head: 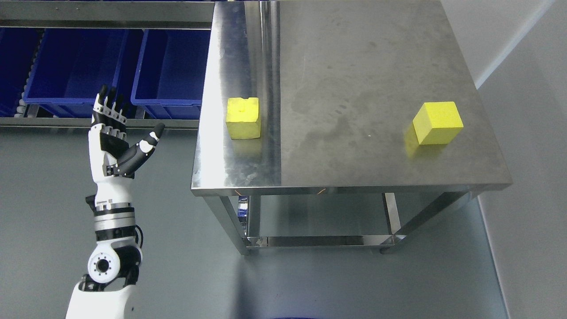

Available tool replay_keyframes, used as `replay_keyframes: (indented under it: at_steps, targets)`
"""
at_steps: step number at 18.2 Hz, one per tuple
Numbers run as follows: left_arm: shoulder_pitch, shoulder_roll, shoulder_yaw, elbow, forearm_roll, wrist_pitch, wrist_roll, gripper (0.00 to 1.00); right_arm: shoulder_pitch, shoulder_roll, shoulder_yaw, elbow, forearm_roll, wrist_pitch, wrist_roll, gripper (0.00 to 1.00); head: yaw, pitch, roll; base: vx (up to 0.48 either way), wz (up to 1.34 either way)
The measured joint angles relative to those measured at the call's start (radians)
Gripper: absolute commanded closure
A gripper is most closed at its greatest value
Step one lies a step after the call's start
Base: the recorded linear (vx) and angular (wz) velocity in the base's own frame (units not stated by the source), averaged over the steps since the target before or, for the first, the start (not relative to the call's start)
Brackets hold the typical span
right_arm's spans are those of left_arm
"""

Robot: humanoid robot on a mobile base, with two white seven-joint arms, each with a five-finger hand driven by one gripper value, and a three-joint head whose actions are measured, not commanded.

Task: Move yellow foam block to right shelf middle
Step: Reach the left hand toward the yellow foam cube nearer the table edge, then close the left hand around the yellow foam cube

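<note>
Two yellow foam blocks sit on a steel table (354,66). One block (243,117) is near the table's left edge. The other block (437,122) is near the right edge, turned at an angle. My left hand (119,128) is raised over the floor to the left of the table, apart from both blocks. Its fingers are spread, the thumb is out, and it holds nothing. The right arm is out of view.
Blue bins (75,66) stand on a rack at the back left. The table has a lower steel frame (319,241). A grey wall (527,177) runs close along the table's right side. Grey floor lies under and around my left arm.
</note>
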Motion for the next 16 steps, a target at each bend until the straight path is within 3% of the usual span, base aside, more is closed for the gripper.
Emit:
replay_keyframes:
  at_steps: [6,10,16]
  targets:
    - [-0.129,0.121,-0.029,0.021,-0.115,-0.008,-0.284,0.0,0.0,0.0,0.0,0.0,0.0,0.0,0.0,0.0,0.0,0.0,0.0,0.0,0.0]
    - [-0.213,0.181,-0.062,0.049,-0.169,0.039,-0.457,0.0,0.0,0.0,0.0,0.0,0.0,0.0,0.0,0.0,0.0,0.0,0.0,0.0,0.0]
    - [-0.366,0.248,-0.134,0.114,-0.257,0.102,-0.566,0.0,0.0,0.0,0.0,0.0,0.0,0.0,0.0,0.0,0.0,0.0,0.0,0.0,0.0]
